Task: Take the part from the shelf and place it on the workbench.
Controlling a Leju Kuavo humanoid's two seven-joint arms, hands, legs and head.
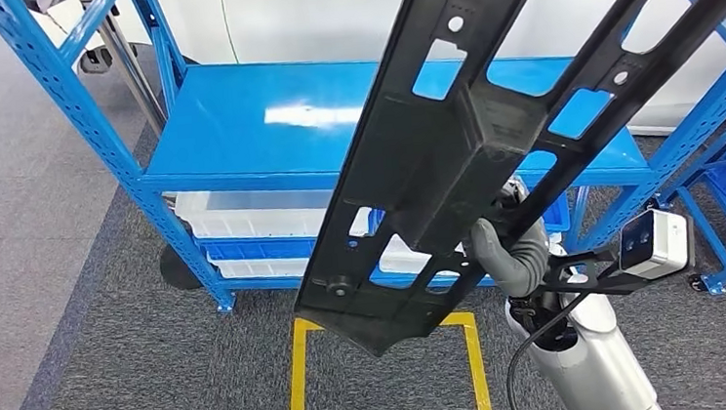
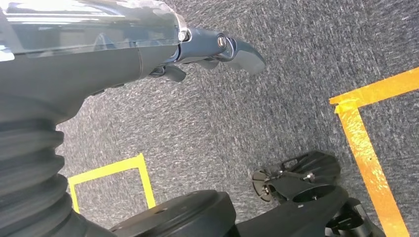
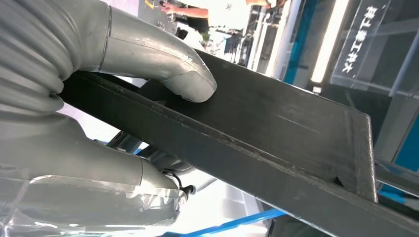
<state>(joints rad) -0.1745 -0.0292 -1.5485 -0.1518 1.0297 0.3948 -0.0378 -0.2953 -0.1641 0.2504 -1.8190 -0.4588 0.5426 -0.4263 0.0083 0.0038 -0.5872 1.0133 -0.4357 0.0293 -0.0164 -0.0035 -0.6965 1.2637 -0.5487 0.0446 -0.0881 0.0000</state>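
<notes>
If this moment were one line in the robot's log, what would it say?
right hand: grips black part, raised and tilted | left hand: holds nothing, above carpet | blue shelf: ahead | placing: not done

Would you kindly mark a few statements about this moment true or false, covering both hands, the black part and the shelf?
1. The right hand grips the long black part. True.
2. The part lies flat on the blue shelf. False: it is lifted off and tilted in front of the shelf.
3. The left hand also holds the part. False: it holds nothing and hangs over grey carpet.
4. Yellow tape marks the floor in front of the shelf. True.
5. The part is a solid plate with no openings. False: it has several cut-outs.
</notes>
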